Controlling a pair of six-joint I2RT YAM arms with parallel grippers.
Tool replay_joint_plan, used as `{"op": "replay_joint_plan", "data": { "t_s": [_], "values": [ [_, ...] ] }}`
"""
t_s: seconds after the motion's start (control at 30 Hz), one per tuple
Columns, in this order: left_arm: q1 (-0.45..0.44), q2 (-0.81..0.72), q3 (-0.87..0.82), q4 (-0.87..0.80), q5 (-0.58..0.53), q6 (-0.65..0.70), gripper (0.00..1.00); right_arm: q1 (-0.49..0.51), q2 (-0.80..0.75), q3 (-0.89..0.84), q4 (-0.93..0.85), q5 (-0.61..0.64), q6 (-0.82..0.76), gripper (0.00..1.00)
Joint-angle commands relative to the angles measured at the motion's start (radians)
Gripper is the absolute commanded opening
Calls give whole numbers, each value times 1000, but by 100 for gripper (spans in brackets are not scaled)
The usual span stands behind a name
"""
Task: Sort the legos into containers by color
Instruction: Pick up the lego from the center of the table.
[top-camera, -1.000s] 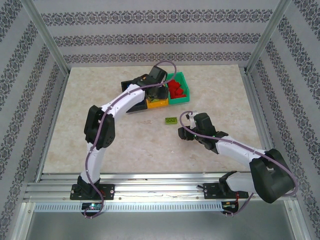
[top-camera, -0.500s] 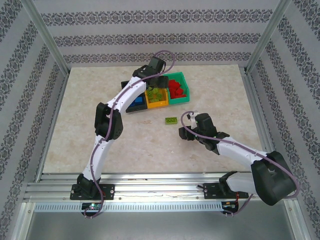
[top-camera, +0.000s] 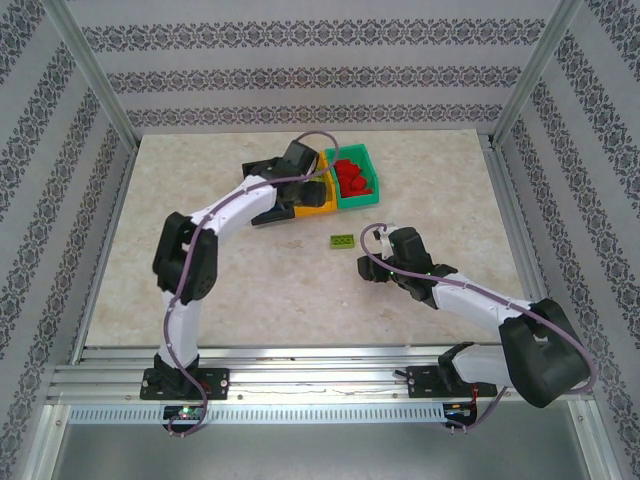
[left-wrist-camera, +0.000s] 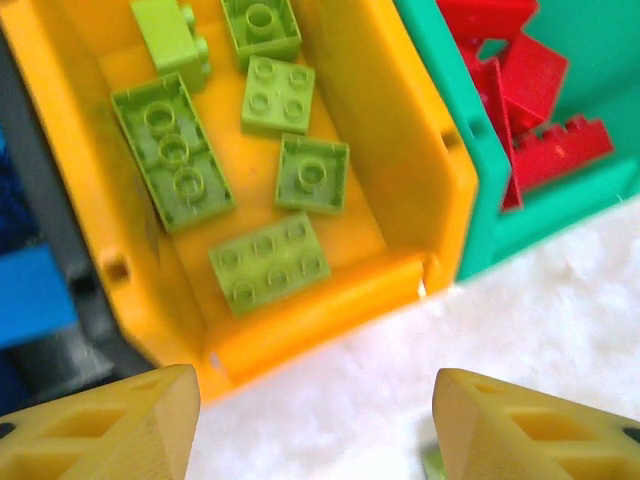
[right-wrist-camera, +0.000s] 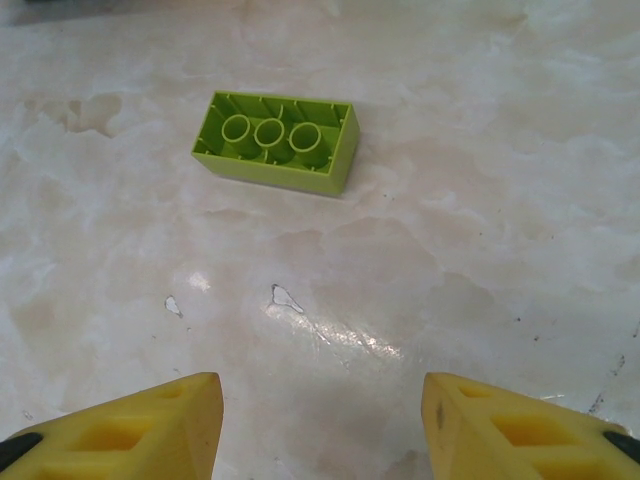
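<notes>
A pale, marble-patterned table (top-camera: 200, 260) is lying across the middle of the top view, and its surface is glinting with reflected light in the right wrist view. Papered walls (top-camera: 300, 70) with grey ornamental stripes are enclosing it at 9, 12 and 3 o'clock. Slanted aluminium posts (top-camera: 100, 85) are rising at 10 and 2 o'clock. Aluminium rails (top-camera: 320, 380) and a perforated strip (top-camera: 320, 412) are running along the 6 o'clock edge.

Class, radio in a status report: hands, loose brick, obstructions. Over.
Left hand open beside near rim of orange-yellow bin. Right hand open, facing lime brick, upside down on table. Nothing between.
</notes>
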Motion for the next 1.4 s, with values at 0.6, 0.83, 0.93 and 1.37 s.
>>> {"op": "replay_joint_plan", "data": {
  "t_s": [0.6,0.83,0.93,1.37],
  "values": [
    [-12,-678,-811,154,-104,-92,63,-9,115,97,-31,-35,67,61],
    [-12,-771,-938,209,-98,-153,64,-8,220,213,-105,-41,108,67],
    [-12,-784,-967,228,-85,-165,64,-9,265,270,-134,-72,111,68],
    [-11,-850,-1023,215,-73,-192,64,-10,501,588,-421,-114,-37,79]
  ]
}}
